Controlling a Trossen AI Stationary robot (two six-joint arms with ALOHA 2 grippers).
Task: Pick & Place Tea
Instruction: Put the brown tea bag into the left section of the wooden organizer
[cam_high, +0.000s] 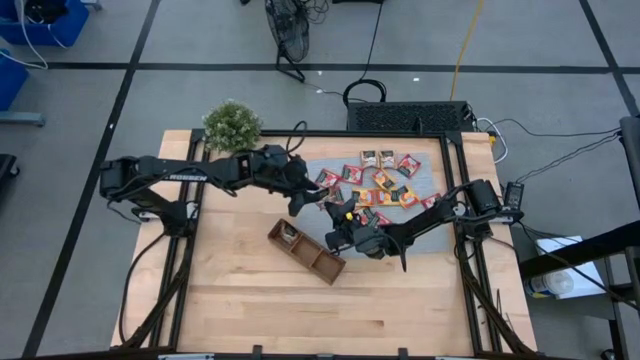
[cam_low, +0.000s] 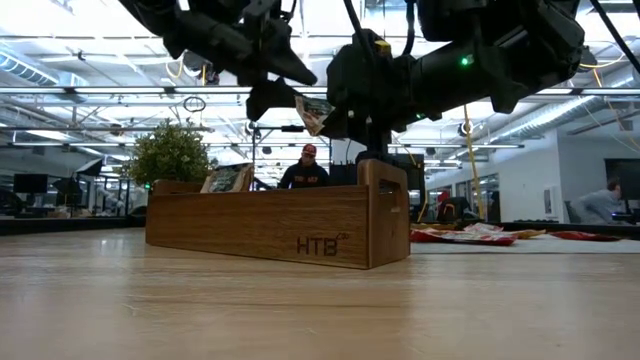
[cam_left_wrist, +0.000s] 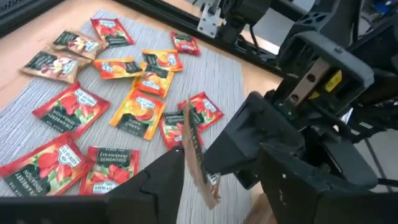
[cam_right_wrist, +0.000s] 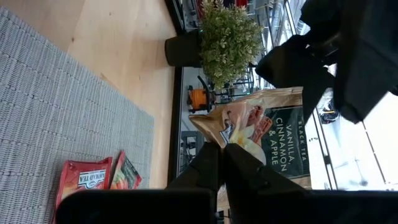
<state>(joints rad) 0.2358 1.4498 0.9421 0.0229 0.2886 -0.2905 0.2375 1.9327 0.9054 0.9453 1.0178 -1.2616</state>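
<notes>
Dark-green sachet (cam_right_wrist: 273, 140) partly hidden behind fingers (cam_right_wrist: 239, 168).

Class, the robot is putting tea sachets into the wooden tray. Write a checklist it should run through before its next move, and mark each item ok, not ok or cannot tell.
1. Right gripper shut on the held sachet: ok.
2. Left gripper open: ok.
3. Left fingers clear of the held sachet: cannot tell; it stands edge-on between them.
4. Held sachet over a tray compartment: not ok; from above it hangs beside the tray, on the mat side.
5. Tray has room: ok; only one sachet in the tray shows, at one end.
6. Left arm out of the right arm's way: not ok; the two grippers are close together.
</notes>
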